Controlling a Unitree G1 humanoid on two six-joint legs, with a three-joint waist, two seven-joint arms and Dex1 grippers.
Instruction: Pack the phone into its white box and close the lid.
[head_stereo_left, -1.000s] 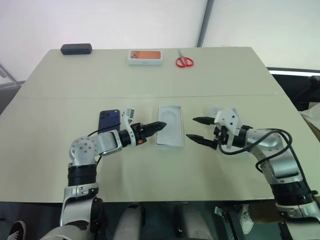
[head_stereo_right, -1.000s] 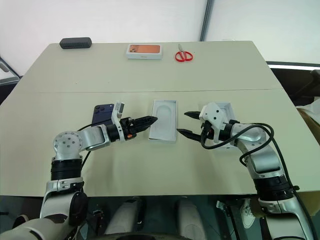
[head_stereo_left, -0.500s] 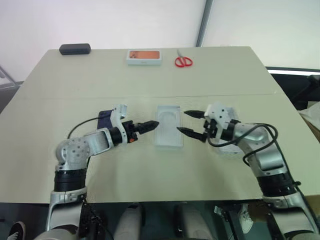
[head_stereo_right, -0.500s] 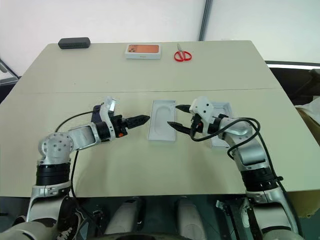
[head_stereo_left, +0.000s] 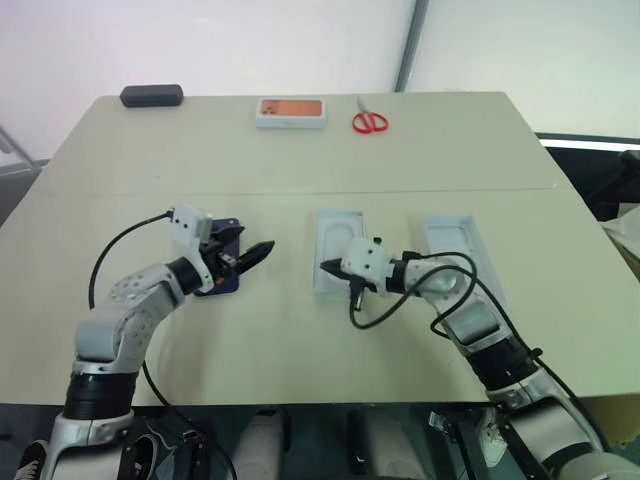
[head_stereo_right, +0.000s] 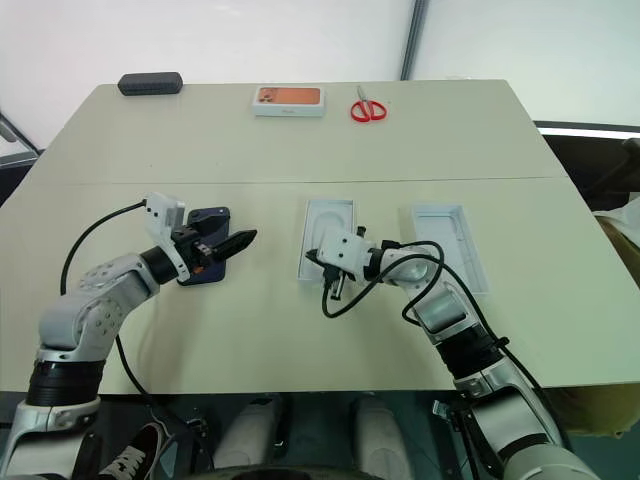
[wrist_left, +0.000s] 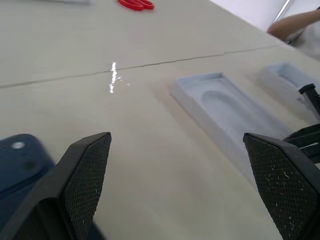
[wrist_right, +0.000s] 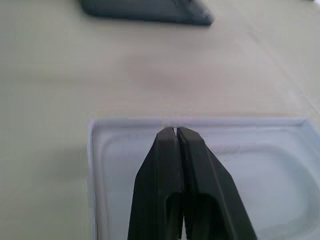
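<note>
- Over the middle of the table (head_stereo_left: 300, 350), the right gripper (head_stereo_left: 328, 267) sits with its fingers pressed together at the near-left rim of a white tray with a rounded recess (head_stereo_left: 338, 250). I cannot tell whether a thin wall or card is pinched between them. If it is only touching, a pull would likely slip off or skid the tray.
- Left of that tray lies the phone (head_stereo_right: 207, 258), flat on the table, with the left gripper (head_stereo_right: 236, 241) hanging over it, jaws spread wide and holding nothing. Closing from this level angle could nudge the glossy phone away instead of catching it.
- Further right, a second white tray (head_stereo_left: 458, 250) lies apart. Mixing up which tray is box and which is lid would spoil the packing.
</note>
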